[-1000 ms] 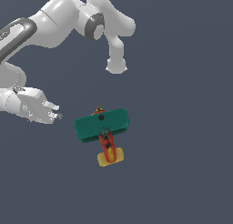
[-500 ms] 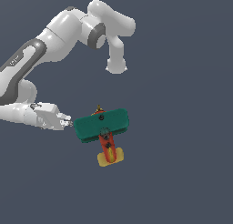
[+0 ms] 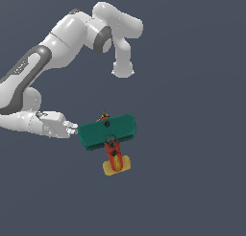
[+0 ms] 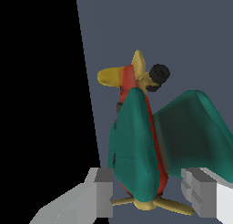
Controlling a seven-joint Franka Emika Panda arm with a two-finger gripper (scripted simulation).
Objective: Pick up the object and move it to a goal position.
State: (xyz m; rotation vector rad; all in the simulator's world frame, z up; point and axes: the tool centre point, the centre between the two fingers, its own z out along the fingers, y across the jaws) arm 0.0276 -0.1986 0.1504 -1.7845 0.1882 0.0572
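**Pincer spread at the wing tip of the toy biplane**

The toy biplane (image 3: pixel 108 135) lies flat on the dark grey-blue counter (image 3: pixel 192 172), a little below the middle of the exterior view. Its teal-green wings (image 3: pixel 106 131) run across the frame, slightly tilted, with the red-orange body (image 3: pixel 113 155) running down from them to the yellow tail (image 3: pixel 116 166). A small bit of yellow shows just above the wings, at the nose end, and a dark spot on the upper wing, near that edge.

The white arm (image 3: pixel 62 38) reaches in from the exterior view's left, its forearm bending down and back so that the pincer (image 3: pixel 74 129) lies low and roughly level, pointing toward the exterior view's right. Its tips sit right at the wing end nearest that side; from this view I cannot tell whether they touch the wing.

In the wrist view the plane fills the middle: the teal wings (image 4: pixel 136 145) seen edge-on, the red body between them, the yellow propeller (image 4: pixel 154 205) closest to the camera, and the yellow tail (image 4: pixel 113 75) and a black wheel (image 4: pixel 159 73) farther off. The two grey fingers (image 4: pixel 103 196) stand wide apart, one on each side of the nose end, with a visible gap between each finger and the plane. The pincer (image 4: pixel 150 195) holds nothing.
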